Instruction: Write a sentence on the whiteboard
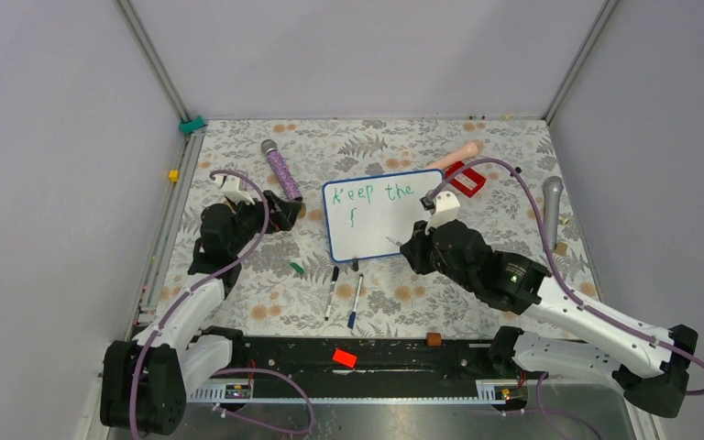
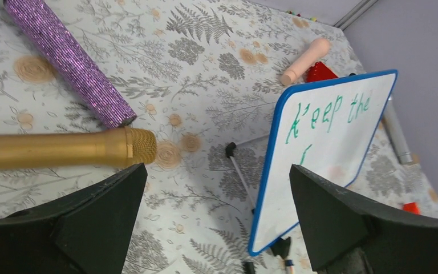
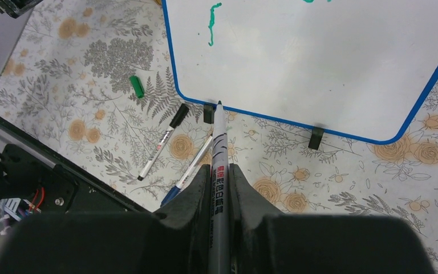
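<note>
Checking progress: how far was the sentence [image 1: 368, 193]? – Jon

Partway. Whiteboard [image 1: 394, 225] sat just ahead of the right gripper [image 3: 219, 174], propped on its two feet. Line one read "Keep the" in green. Line two had one stroke, looked like an "f". I'd say the rest of line two was left to write. – Mia

Arm poses? – Jon

Right arm was stretched forward and inward, wrist pointed at the board's near rim. Its fingers were clamped narrow on a marker [image 3: 219, 142], barrel running straight out between them. The tip sat over the near rim beside one foot; couldn't tell if it touched. Left arm was reached out on its own side, with the board ahead and to the right of its fingers. Left gripper [image 2: 217, 171] was spread wide, holding nothing. – Mia

Anything loose nearby? – Jon

Gold microphone [image 2: 63, 149] lay just off the left gripper's left finger, not gripped. Two spare pens [image 3: 162, 141] and a green cap [image 3: 137, 86] lay left of the held marker. – Mia
</note>
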Robot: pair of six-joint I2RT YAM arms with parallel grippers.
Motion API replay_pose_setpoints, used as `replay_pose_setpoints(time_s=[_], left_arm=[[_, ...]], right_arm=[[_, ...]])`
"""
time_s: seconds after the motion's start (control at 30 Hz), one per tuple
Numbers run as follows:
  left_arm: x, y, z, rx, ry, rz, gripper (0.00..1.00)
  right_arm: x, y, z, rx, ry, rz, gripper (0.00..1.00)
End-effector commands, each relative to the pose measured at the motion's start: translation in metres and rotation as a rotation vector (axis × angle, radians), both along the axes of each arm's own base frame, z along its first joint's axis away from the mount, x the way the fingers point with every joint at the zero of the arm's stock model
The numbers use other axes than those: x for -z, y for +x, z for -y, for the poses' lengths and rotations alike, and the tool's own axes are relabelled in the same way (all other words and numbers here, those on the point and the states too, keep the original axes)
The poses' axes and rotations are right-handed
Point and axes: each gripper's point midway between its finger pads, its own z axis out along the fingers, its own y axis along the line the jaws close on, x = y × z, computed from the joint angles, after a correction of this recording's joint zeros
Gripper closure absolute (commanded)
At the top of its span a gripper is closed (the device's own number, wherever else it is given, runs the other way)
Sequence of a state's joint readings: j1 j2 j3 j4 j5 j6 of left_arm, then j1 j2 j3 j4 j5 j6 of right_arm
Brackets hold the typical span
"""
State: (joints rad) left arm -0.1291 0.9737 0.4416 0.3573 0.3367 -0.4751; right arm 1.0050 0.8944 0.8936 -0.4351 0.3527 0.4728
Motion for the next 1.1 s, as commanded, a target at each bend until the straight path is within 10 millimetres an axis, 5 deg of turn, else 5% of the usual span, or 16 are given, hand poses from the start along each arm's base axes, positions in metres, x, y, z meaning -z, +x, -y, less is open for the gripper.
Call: replay_pose_setpoints(time_s=[0.0,0.3,0.47,0.73,1.07], left_arm=[[-0.024,0.011,-0.001,0.043,0.121,0.201,0.01],[-0.010,0.032,0.027,0.269,0.198,0.182,0.01],[-0.009,0.024,0.050,0.471,0.122,0.202,0.01],[-0.017,0.023,0.044,0.614,-0.091,0.246,0.05],[-0.019,0.026,0.051,0.780,-0.207,0.215,0.16]], right_arm=[[-0.003,0.003,-0.005,-0.017,-0.015,0.007,1.00],[-0.005,0.021,-0.022,-0.013,-0.005,0.066,1.00],[-0.003,0.030,-0.040,-0.034,-0.014,0.062,1.00],[0.010,0.042,-0.050,-0.029,-0.052,0.085,1.00],[-0.004,0.056,-0.062,-0.032,-0.065,0.138,1.00]])
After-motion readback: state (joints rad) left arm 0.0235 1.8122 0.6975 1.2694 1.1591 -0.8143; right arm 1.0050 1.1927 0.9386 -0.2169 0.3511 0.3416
